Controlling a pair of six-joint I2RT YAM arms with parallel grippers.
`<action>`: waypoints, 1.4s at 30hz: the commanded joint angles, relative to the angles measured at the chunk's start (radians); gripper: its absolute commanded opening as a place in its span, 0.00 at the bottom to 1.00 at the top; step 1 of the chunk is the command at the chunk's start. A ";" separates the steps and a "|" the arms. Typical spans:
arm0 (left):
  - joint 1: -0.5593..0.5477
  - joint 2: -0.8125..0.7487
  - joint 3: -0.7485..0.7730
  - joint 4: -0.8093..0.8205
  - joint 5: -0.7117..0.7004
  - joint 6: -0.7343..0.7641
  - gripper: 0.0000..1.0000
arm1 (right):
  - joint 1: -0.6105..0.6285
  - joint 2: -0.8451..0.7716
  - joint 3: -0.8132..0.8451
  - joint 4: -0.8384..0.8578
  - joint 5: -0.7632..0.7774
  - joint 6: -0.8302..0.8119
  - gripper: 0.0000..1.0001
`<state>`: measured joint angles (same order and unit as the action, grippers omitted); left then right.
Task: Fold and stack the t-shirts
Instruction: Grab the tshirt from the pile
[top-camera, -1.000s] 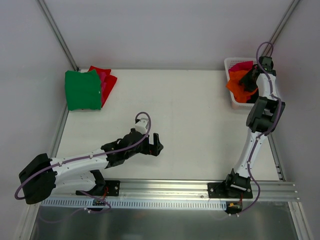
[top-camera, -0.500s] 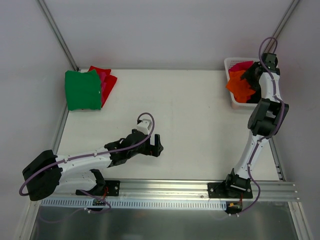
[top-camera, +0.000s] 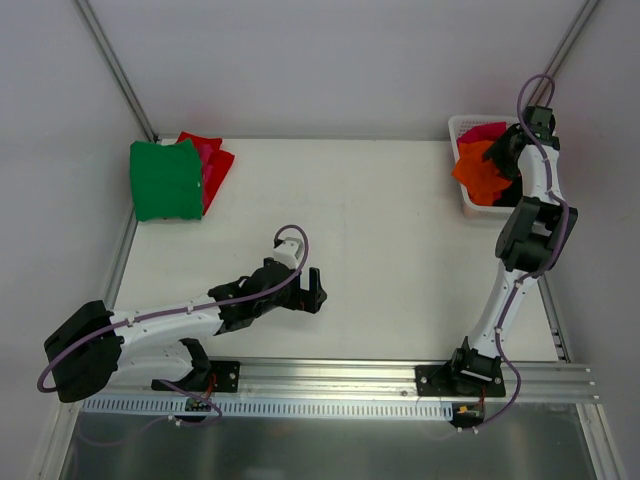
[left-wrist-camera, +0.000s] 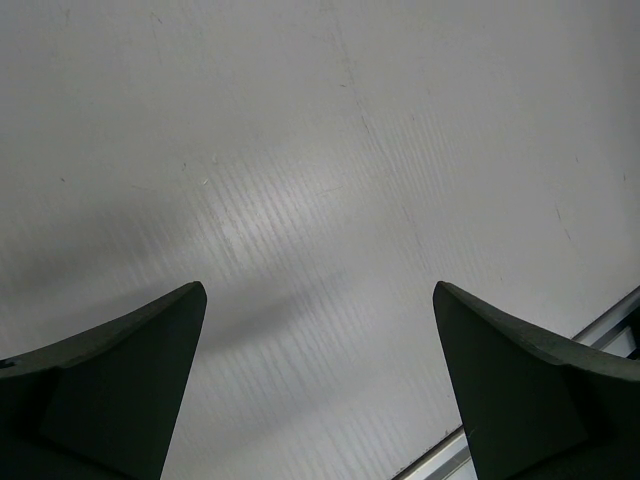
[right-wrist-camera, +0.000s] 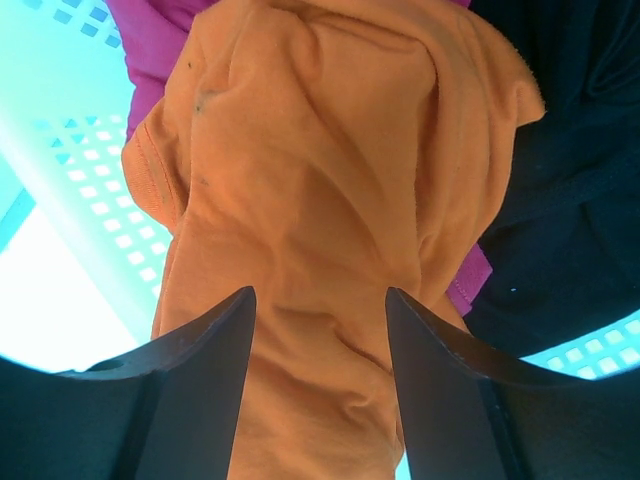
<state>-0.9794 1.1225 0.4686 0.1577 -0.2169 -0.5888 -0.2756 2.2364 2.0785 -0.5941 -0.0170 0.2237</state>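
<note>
Lifting the orange t-shirt (right-wrist-camera: 320, 150) well means raising it straight up, clear of the basket (top-camera: 462, 128) at the far right. The right tool (right-wrist-camera: 318, 300) is half closed, still empty above a bunched fold of it. The left tool (left-wrist-camera: 320, 300) hangs wide open and empty over the table (left-wrist-camera: 350, 150).

basket (top-camera: 456, 128): white lattice, table's far right corner | table (top-camera: 380, 230): white | rail (top-camera: 330, 375): metal, near edge

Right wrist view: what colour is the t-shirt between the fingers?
Plain bright orange. The orange t-shirt shows best in the right wrist view.
</note>
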 joint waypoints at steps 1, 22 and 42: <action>0.008 -0.024 0.008 0.005 0.002 -0.019 0.99 | -0.005 0.014 0.012 0.005 -0.017 0.006 0.59; 0.008 -0.072 -0.024 -0.003 -0.009 -0.037 0.99 | -0.010 -0.142 -0.110 0.078 -0.017 0.034 0.01; 0.008 -0.056 -0.012 -0.003 -0.030 -0.042 0.99 | 0.228 -0.770 -0.489 0.706 -0.549 -0.070 0.01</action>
<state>-0.9794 1.0870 0.4530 0.1436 -0.2184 -0.6155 -0.1001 1.5322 1.5566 -0.0151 -0.3443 0.2161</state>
